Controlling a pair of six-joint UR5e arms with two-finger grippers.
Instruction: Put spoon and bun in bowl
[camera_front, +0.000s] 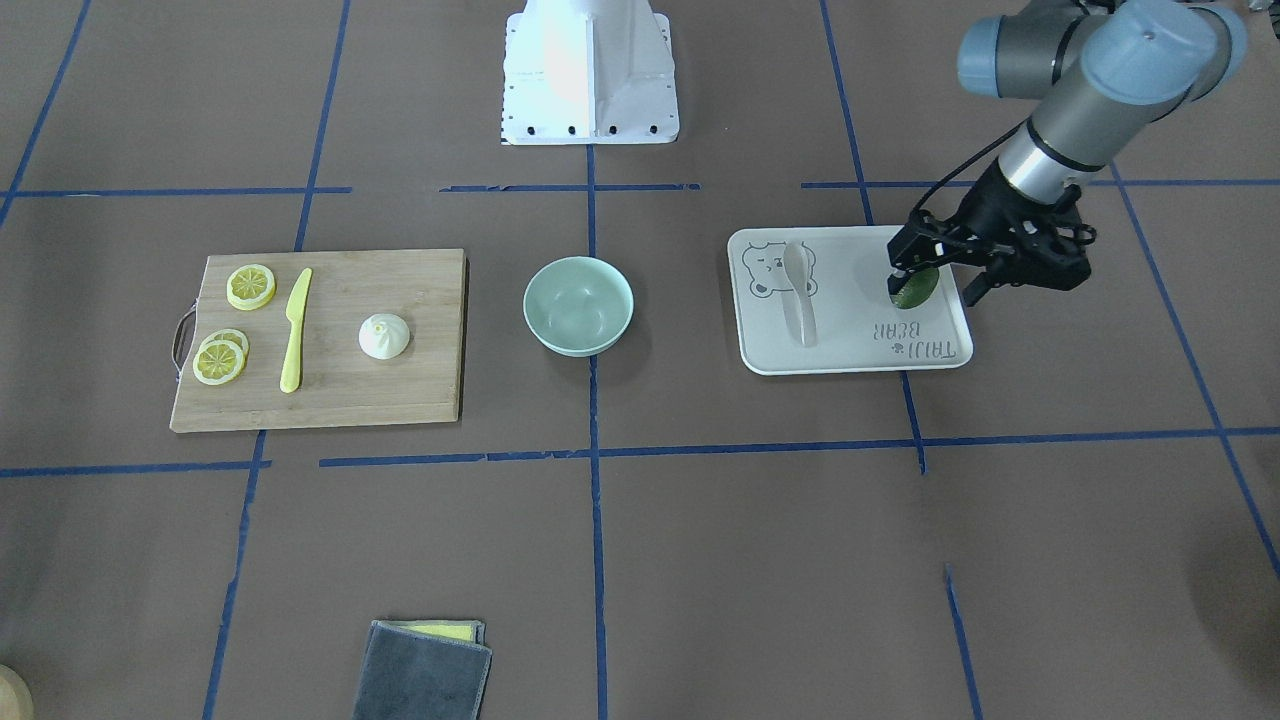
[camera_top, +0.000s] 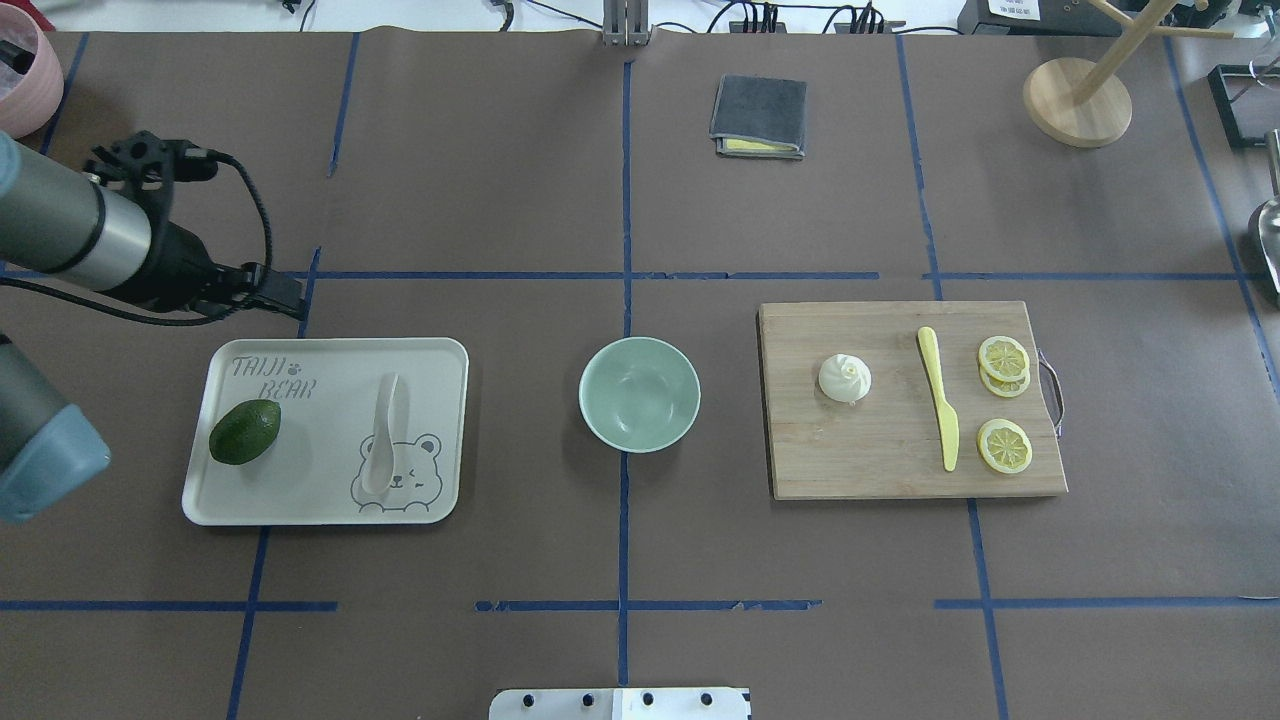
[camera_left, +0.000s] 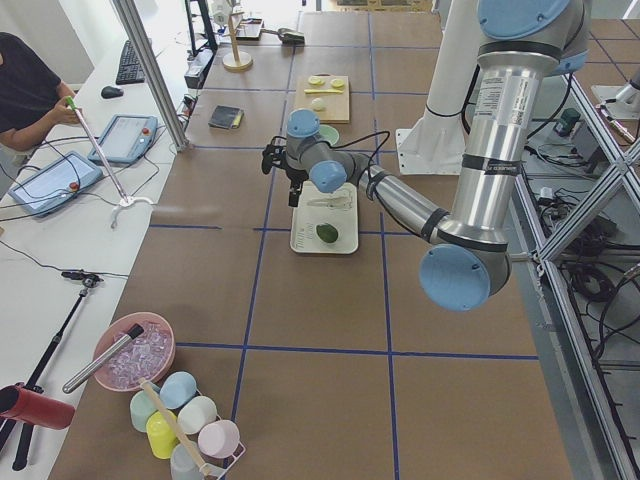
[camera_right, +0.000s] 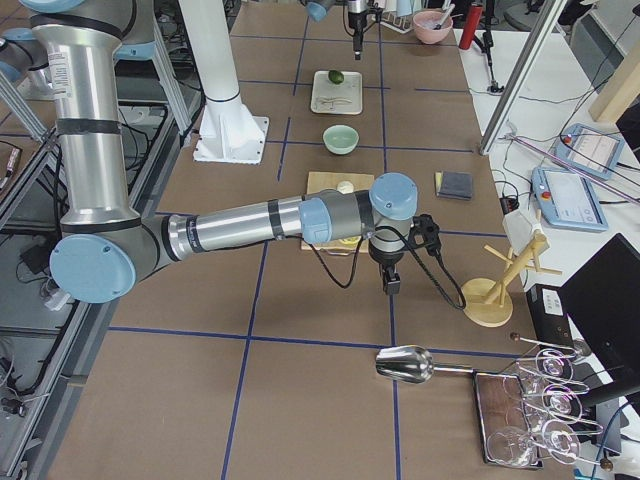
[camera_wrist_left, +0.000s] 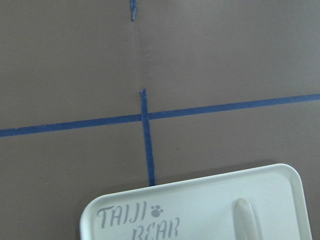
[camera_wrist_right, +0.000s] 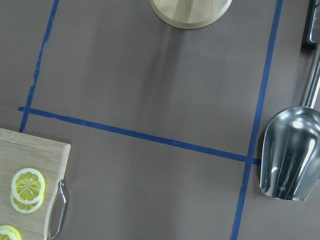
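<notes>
Glossy smooth bowl, wooden board, matt brown paper tabletop

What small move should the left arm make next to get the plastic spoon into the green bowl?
Probably slide the left gripper sideways over the handle of the pale grey-white plastic spoon. It hangs open at the far edge of the white tray, nearer the dark green avocado; the spoon lies in the tray's other half, and the mint-green bowl is empty.
</notes>
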